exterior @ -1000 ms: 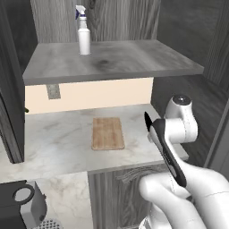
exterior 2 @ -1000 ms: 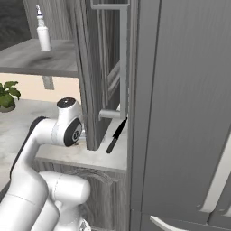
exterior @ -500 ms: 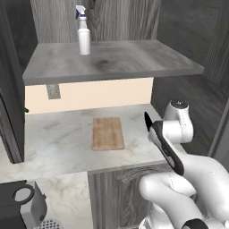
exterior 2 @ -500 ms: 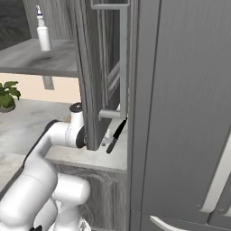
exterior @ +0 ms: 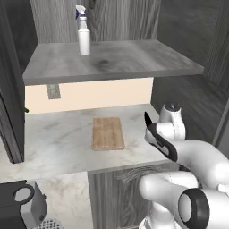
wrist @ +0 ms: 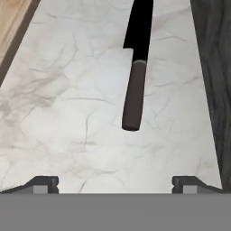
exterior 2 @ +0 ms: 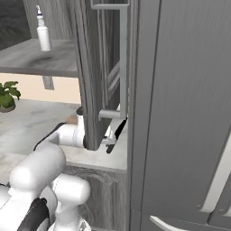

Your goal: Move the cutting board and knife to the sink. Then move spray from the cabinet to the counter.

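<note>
Knife [wrist: 135, 67] lies on the surface [wrist: 67, 113] just ahead of the wide-spread, empty end effector [wrist: 115, 182], handle end nearest, blade pointing away.

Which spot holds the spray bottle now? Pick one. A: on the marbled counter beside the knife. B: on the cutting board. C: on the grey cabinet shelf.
C: the spray bottle stands upright on the cabinet shelf, above the cutting board on the counter.

No legible txt, labels or nos. anywhere
</note>
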Motion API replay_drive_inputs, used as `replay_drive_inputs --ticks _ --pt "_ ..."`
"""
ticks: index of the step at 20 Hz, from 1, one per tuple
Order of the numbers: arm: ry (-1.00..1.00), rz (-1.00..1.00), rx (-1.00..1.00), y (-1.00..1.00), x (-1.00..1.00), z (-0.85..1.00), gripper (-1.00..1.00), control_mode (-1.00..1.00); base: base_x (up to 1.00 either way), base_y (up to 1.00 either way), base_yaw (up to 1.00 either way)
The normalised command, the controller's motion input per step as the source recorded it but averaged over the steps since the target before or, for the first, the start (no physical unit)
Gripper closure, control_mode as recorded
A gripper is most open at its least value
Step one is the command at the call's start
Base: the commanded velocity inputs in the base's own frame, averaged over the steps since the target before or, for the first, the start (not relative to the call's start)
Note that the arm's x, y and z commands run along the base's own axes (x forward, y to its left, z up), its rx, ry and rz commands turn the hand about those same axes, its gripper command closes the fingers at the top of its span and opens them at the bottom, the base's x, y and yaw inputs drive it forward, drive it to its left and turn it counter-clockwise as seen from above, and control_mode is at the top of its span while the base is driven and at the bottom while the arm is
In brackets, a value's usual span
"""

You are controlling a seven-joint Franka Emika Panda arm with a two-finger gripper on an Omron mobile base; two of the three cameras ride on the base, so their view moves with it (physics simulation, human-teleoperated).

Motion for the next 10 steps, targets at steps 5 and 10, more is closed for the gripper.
replay_drive_inputs --ticks 5,10 --pt "0.01 -0.01 0.00 -0.14 0.34 -0.25 -1.00 -1.00 0.00 0.00 0.00" --pt "0.00 -0.02 0.00 -0.14 0.35 -0.25 -1.00 -1.00 0.00 0.00 0.00"
